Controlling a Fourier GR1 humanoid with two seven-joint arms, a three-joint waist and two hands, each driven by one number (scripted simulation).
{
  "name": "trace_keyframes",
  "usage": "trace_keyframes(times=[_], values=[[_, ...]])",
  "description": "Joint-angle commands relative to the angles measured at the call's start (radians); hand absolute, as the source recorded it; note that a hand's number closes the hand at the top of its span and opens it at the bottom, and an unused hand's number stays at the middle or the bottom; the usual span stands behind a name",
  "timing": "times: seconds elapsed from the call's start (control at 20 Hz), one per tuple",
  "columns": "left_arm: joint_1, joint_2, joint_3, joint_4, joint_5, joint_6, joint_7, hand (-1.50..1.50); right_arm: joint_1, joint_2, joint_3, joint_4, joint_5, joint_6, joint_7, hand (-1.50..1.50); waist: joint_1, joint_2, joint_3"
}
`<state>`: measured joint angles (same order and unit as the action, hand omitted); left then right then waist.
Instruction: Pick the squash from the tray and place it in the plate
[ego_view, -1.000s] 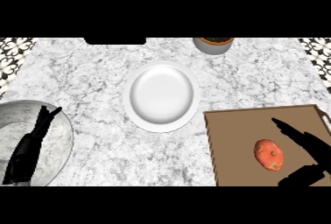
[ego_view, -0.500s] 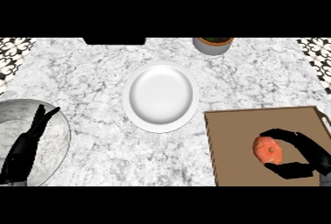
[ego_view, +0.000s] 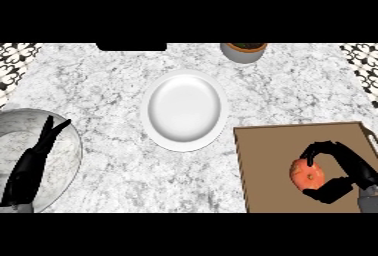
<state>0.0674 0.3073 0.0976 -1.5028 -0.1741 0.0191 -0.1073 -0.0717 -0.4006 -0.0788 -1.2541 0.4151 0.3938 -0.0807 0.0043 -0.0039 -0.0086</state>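
The squash (ego_view: 306, 174), orange and rounded, lies on the brown tray (ego_view: 266, 160) at the table's (ego_view: 111, 82) near right corner, near the tray's middle and still touching its surface as far as can be told. The right hand (ego_view: 354, 169) comes in from the lower right edge and is closed round the squash: its fingers (ego_view: 321, 149) arch over the top and far side, the thumb (ego_view: 328, 191) tucks in under the near side, and the orange skin shows between them on the left.

The white plate (ego_view: 184, 111) sits near the middle of the marbled table, up and to the left of the tray and well apart from the squash, with bare table between the plate's rim and the tray's corner.

The left hand (ego_view: 31, 164) rests at the lower left with its fingers straight, holding nothing, over a round grey dish (ego_view: 71, 150). A grey pot (ego_view: 242, 52) with a brownish rim stands at the far edge, beyond the plate and to its right.
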Motion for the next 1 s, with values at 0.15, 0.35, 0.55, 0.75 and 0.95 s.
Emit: trace_keyframes(times=[0.15, 0.35, 0.55, 0.75, 0.95], values=[[-0.028, 0.002, -0.034, -0.016, 0.006, -0.045, 0.002, 0.00, -0.313, -0.181, 0.078, 0.162, 0.288, -0.098, 0.049, 1.50, 0.098, 0.026, 0.011], [-0.055, -0.002, -0.021, 0.006, -0.006, -0.023, -0.002, 0.00, -0.448, -0.139, 0.085, 0.334, 0.396, -0.298, 0.004, 1.50, 0.073, 0.026, 0.012], [-0.034, -0.002, 0.004, 0.022, 0.018, -0.033, -0.025, 0.00, -0.554, -0.118, 0.040, 0.503, 0.405, -0.440, -0.113, 1.50, 0.048, 0.019, 0.011], [0.018, -0.035, -0.029, -0.028, -0.011, -0.008, -0.010, 0.00, -0.600, -0.110, -0.006, 0.473, 0.386, -0.572, -0.190, 1.50, 0.037, 0.012, 0.011], [0.022, -0.033, -0.024, -0.052, -0.036, 0.018, 0.026, 0.00, -0.673, -0.114, -0.018, 0.367, 0.313, -0.499, -0.287, 1.50, 0.016, 0.001, 0.010]])
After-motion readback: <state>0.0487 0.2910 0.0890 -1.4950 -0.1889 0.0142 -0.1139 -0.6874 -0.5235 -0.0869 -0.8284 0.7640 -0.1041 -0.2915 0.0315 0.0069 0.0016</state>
